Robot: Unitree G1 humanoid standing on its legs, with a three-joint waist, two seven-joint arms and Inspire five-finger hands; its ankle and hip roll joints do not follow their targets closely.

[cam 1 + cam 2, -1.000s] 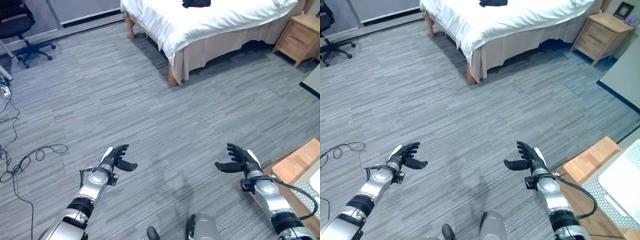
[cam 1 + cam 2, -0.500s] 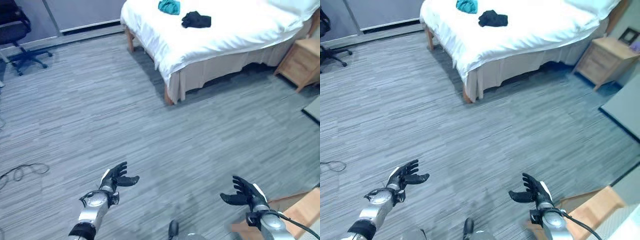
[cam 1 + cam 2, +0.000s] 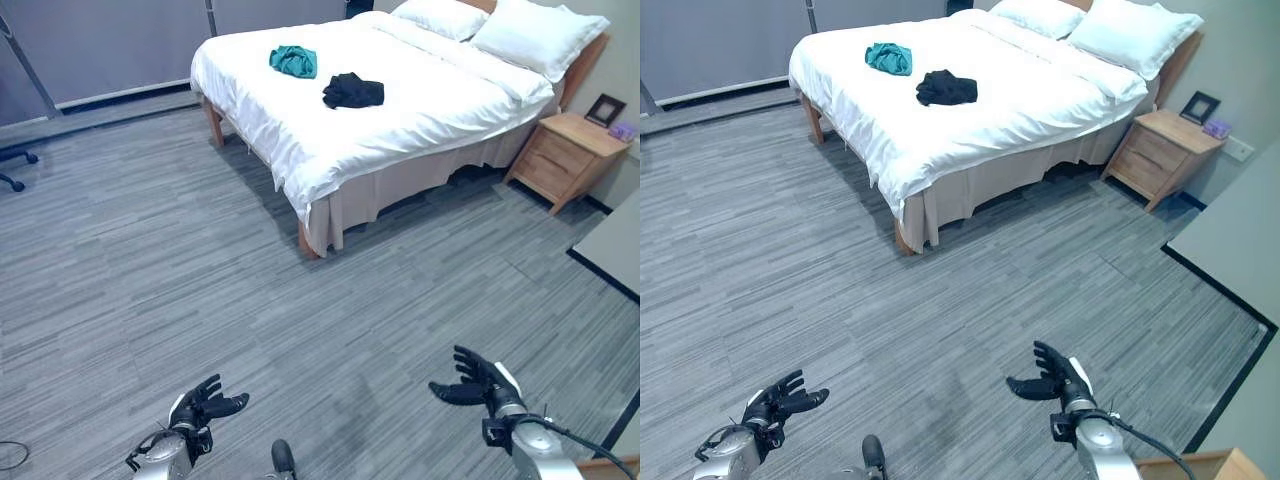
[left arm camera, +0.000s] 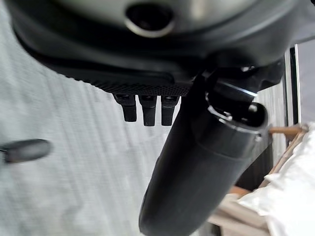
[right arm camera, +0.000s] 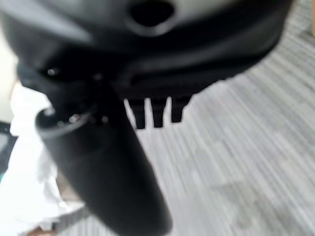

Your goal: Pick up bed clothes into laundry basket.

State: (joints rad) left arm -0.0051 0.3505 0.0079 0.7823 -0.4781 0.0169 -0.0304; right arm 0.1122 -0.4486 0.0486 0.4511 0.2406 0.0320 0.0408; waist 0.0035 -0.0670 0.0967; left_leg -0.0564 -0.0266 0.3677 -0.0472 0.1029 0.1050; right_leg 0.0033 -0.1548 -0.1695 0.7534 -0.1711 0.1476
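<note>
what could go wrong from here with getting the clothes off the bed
The black garment and teal garment lie well in from the edge of the bed, so reaching them may need a long lean over the mattress. Both are loose bundles on white sheets, so the open left hand or right hand could catch the bedding too. The bed's wooden leg is a bump hazard on approach.
</note>
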